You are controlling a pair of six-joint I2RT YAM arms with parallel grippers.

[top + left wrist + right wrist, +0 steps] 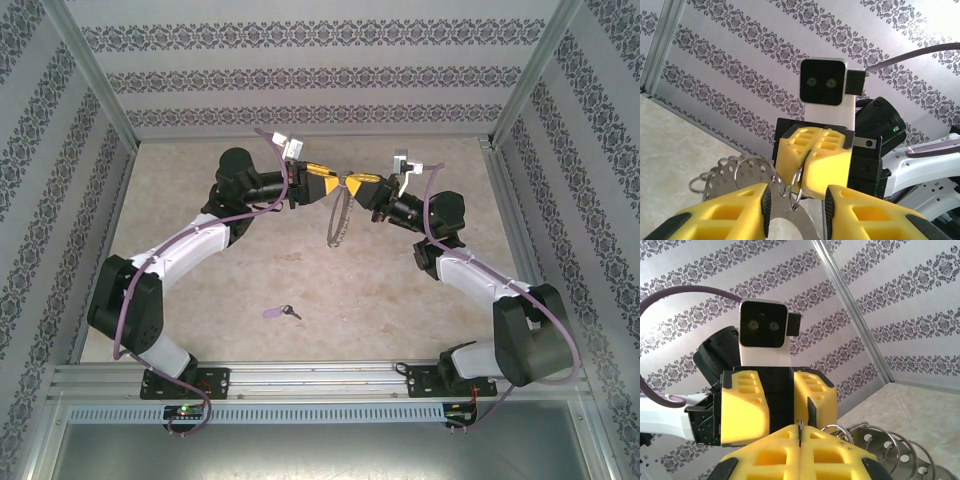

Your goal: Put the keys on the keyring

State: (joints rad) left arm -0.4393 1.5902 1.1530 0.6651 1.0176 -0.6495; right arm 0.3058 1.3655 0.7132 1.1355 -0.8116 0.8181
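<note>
Keyring [340, 216] seems light, stiff, slick; right gripper [800, 434] pinches its top edge shut, left gripper [796, 200] half-open astride it.

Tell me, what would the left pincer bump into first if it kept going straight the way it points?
Probably the keyring, which sits between the left pincer's open fingers. Just beyond it is the right pincer, shut on that ring and facing it head-on.

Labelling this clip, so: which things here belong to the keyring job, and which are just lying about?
Job: keyring, pinched in the shut right claw; left claw at it.
Not the job: lilac-headed key, table, patterned walls, metal frame rail.
</note>
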